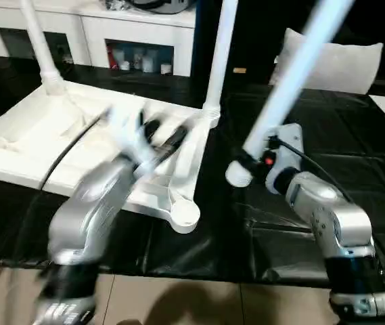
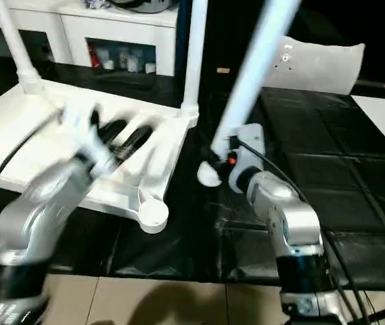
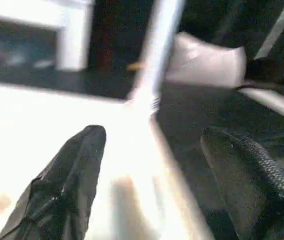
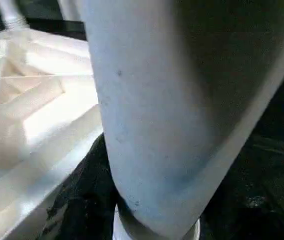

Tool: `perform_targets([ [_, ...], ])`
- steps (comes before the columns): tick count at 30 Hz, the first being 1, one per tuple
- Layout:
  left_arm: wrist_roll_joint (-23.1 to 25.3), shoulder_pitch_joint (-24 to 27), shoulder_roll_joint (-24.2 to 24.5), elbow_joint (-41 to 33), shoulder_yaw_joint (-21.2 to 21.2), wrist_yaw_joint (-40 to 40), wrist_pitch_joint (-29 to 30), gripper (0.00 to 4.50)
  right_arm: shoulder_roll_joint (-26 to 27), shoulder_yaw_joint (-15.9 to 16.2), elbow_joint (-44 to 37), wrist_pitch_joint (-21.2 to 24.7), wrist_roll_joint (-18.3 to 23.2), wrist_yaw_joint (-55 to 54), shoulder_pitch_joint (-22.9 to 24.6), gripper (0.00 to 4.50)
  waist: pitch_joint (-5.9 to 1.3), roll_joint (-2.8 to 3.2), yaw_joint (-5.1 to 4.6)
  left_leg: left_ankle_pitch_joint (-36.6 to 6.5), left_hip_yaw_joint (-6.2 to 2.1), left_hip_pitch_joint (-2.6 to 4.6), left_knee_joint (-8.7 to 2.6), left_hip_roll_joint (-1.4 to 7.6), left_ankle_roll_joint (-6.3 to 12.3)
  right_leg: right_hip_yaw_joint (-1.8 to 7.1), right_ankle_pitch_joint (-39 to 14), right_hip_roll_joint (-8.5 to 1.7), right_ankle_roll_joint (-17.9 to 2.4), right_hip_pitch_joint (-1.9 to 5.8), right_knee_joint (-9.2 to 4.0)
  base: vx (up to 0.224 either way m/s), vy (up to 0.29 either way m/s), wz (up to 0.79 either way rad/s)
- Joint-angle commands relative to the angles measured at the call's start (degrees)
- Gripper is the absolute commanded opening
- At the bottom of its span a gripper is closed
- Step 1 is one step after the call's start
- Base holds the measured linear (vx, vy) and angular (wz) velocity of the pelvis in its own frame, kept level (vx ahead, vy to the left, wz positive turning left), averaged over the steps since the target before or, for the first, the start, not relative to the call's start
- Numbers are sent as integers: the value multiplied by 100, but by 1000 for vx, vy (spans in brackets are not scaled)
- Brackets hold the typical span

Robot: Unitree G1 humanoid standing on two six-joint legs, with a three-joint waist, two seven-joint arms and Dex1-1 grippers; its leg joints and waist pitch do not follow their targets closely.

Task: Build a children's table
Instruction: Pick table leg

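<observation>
White plastic rectangular tabletop (image 1: 77,145), ribbed underside up, on black surface (image 1: 327,169); two legs socketed at far corners. Right tool (image 1: 250,162) clamped on third white tapered leg (image 1: 293,74), beside tabletop's near corner socket (image 1: 184,215). Left tool (image 1: 158,139) apart, empty, over tabletop. Risk: tilted leg misses socket, jams crooked

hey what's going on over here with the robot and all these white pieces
A humanoid robot is assembling a children's table. The white table top lies upside down on black sheeting, with two legs already standing in its far corner sockets. The right tool holds a third leg tilted, off to the side of the top. The left tool is open above the top, holding nothing. The near corner socket is still empty.
</observation>
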Motion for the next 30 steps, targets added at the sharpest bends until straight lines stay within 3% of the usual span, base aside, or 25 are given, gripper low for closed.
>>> perform_targets([
  [1,133,21,-1,-177,-3,143,10,352,15,-192,-203,-143,21,-68,20,187,-380,60,-17,-376,-33,-18,-412,289,-56,338,-870,-459,-547,351,-439,0,0,0],
  [2,282,208,-62,-280,22,344,-57,352,226,-462,-198,-764,119,-174,84,187,-387,69,-2,-448,-30,-21,-415,301,-47,344,-879,-482,-568,344,-445,0,0,0],
  [5,419,359,-163,-394,30,615,-98,352,446,-713,-403,-687,658,66,190,187,-368,89,-5,-609,-47,-11,-432,304,31,334,-958,-459,-595,339,-453,0,0,0],
  [6,522,431,-173,-480,4,802,-62,352,504,-702,-435,-820,428,-239,240,187,-363,81,-4,-618,-51,-25,-437,303,27,334,-977,-460,-575,341,-460,0,0,0],
  [9,652,500,-175,-489,-4,892,-300,352,489,-672,-440,-638,425,-274,268,187,-362,76,-9,-653,-49,-27,-435,279,-2,332,-1129,-452,-511,342,-480,0,0,0],
  [11,842,663,-179,-431,44,1026,-713,352,323,-379,-363,-555,148,-247,459,187,-352,73,-2,-688,-52,-35,-437,271,-13,330,-1238,-443,-437,345,-513,0,0,0],
  [15,864,667,-193,-323,139,1086,-731,352,485,-520,-406,-646,208,-356,600,187,-355,54,-18,-769,-55,-30,-443,272,-2,333,-1336,-450,-414,322,-506,0,0,0],
  [20,800,659,-310,-407,152,1111,-671,352,374,-315,-412,-746,32,-245,678,187,-360,67,0,-693,-57,-30,-435,282,-7,336,-1139,-458,-468,320,-487,0,0,0],
  [22,878,685,-274,-450,27,1093,-683,352,370,-290,-395,-766,39,-243,658,187,-358,-7,-1,-641,-47,-45,-431,272,40,335,-1118,-459,-472,333,-486,0,0,0],
  [26,955,684,-229,-379,-57,1063,-839,352,376,-251,-377,-813,28,-288,665,187,-349,26,3,-689,-51,-33,-436,278,50,336,-1292,-466,-429,315,-498,0,0,0],
  [27,962,641,-233,-290,-37,1074,-896,352,379,-214,-376,-814,-51,-334,682,187,-347,72,2,-710,-55,-30,-440,280,31,339,-1293,-467,-435,311,-495,0,0,0],
  [30,1026,501,-296,-128,-25,1169,-803,352,395,-197,-373,-776,-113,-340,695,187,-351,63,1,-755,-52,-24,-438,265,3,335,-1293,-454,-399,314,-511,0,0,0],
])
